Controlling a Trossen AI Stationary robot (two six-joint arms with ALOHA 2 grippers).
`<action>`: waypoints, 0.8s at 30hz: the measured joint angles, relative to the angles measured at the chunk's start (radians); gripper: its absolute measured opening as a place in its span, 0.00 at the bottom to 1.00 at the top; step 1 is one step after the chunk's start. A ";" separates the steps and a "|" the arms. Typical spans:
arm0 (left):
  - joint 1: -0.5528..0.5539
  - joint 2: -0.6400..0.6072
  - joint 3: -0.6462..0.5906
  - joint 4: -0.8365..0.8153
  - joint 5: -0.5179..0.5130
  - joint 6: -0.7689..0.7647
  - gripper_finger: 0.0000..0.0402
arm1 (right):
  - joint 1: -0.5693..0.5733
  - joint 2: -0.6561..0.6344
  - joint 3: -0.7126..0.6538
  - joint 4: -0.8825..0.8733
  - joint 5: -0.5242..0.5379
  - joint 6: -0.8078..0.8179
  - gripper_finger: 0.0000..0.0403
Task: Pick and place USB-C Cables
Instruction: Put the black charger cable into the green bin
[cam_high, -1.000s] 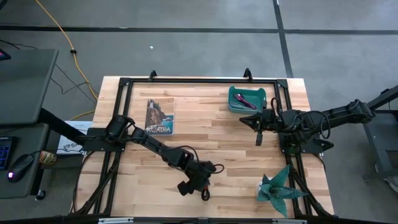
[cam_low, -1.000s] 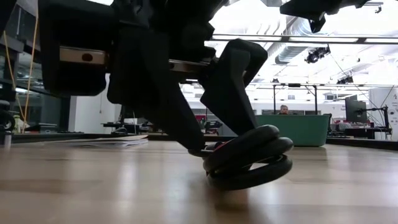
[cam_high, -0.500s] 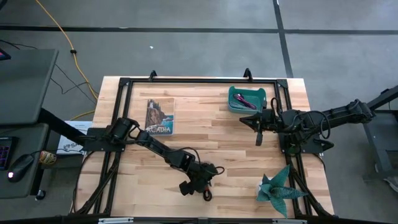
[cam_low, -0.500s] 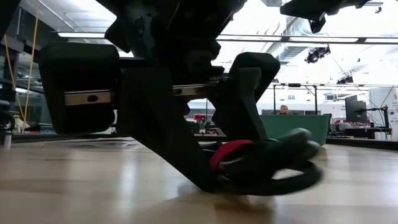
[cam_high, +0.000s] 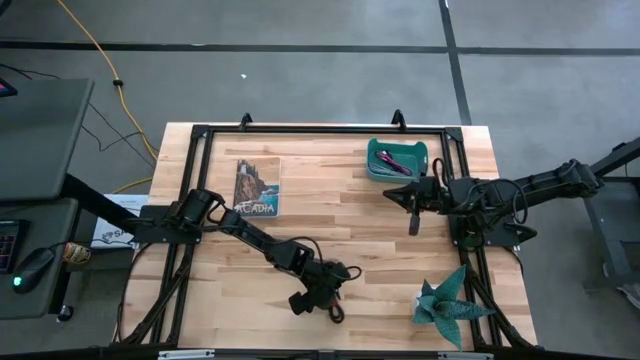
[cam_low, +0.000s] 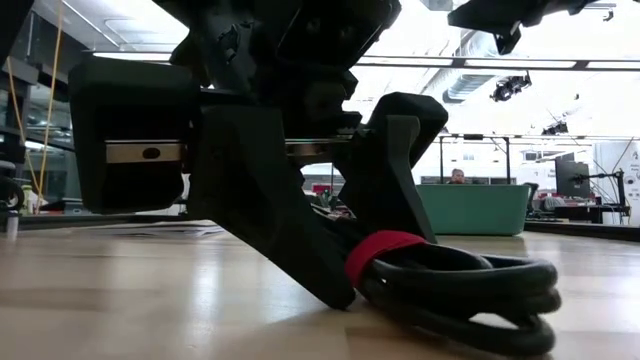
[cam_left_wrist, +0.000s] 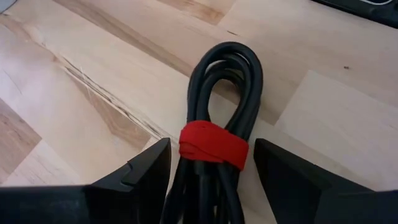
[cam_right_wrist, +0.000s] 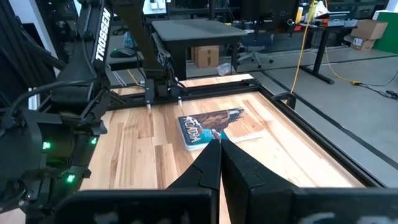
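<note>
A red-and-black USB-C cable (cam_left_wrist: 224, 87), folded black loops bound by a red strap (cam_left_wrist: 214, 146), lies flat on the table near its near edge (cam_high: 334, 310). My left gripper (cam_left_wrist: 211, 152) is low over it and open, one finger on each side of the strapped end (cam_low: 385, 250). My right gripper (cam_right_wrist: 219, 146) is shut and empty, hovering just on the near side of the green bin (cam_high: 397, 160). A magenta-pink cable (cam_high: 393, 158) lies in that bin. A greyish cable shows there too. My left gripper comes at the cable slanting down from above, fingers (cam_left_wrist: 146, 165) standing on either side of the red strap (cam_left_wrist: 205, 140). A thin gap shows on each side, and I cannot tell whether they touch it. The cable lies on the table.
A book titled ACADIA (cam_high: 257, 187) lies left of centre. A teal paper plant (cam_high: 445, 300) stands at the near right corner. A black frame rail (cam_high: 320, 127) runs around the tabletop. A yellow cord (cam_high: 95, 50) trails on the floor beyond.
My left gripper has come down lower over the cable and edged a little toward the table's right. The cable has shifted on the table: its loops, bunched together before, now lie stretched out flat beyond the fingers.
</note>
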 joint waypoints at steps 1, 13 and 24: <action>0.000 0.000 0.000 -0.001 0.000 0.000 0.53 | 0.000 0.000 0.000 0.005 0.000 0.000 0.00; 0.000 0.001 -0.001 -0.005 -0.003 -0.018 0.52 | 0.000 0.000 0.000 0.007 0.000 0.000 0.00; 0.015 0.002 0.020 -0.042 -0.003 -0.051 0.11 | 0.000 0.000 0.000 0.003 0.000 0.000 0.00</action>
